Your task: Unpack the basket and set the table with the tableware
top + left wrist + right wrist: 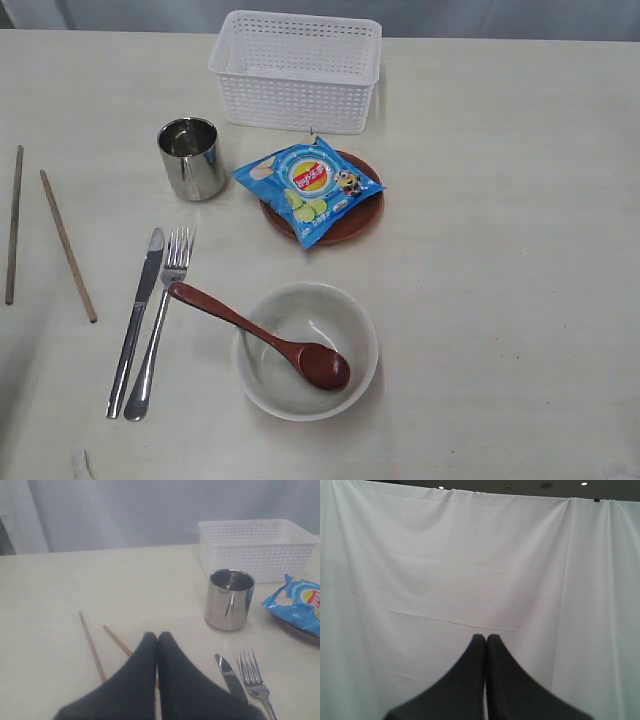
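As the basket (pixel 296 70) looks emptied | left jaws and right jaws pinched shut, empty | step: withdraw, judged | left hangs over chopsticks (pixel 92 645): lift straight, don't nudge them

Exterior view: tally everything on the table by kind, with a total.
basket: 1
plate: 1
bowl: 1
cup: 1
knife: 1
fork: 1
spoon: 1
chopsticks: 2
chip bag: 1
Total: 10
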`<state>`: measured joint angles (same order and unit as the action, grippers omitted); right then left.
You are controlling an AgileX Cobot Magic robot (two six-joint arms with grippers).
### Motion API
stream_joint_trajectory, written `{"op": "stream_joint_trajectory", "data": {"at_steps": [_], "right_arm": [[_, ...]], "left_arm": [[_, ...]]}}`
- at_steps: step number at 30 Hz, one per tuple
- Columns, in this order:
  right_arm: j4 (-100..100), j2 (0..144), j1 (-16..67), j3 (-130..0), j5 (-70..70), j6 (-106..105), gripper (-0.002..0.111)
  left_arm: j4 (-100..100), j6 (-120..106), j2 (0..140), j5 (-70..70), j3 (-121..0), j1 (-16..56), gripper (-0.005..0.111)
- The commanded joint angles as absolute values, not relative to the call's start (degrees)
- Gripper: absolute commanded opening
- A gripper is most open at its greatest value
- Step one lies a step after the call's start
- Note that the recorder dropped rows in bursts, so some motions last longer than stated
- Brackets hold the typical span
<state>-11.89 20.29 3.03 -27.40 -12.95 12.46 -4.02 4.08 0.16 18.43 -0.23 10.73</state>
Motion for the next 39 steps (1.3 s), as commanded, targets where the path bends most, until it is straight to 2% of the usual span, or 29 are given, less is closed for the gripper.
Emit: {"op": "stream_joint_trajectory", "data": {"at_steps": [1,10,25,28,39], "right_arm": [[-11.9,20.2,2.9,-27.3,-13.0,12.6,0.000],[-11.9,19.3,2.9,-27.2,-13.0,12.6,0.000],[-7.8,5.5,2.9,-26.5,-13.2,11.5,0.000],[-2.9,2.8,2.9,-23.9,-14.5,11.3,0.000],[-6.6,0.0,2.9,-8.5,-14.5,-1.7,0.000]], "left_arm": [[-4.2,4.1,0.0,18.3,0.0,10.6,0.000],[-4.2,4.1,0.0,18.3,0.0,10.6,0.000],[-4.2,4.1,0.0,18.3,0.0,10.6,0.000],[-4.2,4.1,0.0,18.3,0.0,10.6,0.000],[-4.2,4.1,0.0,18.3,0.0,10.6,0.000]]}}
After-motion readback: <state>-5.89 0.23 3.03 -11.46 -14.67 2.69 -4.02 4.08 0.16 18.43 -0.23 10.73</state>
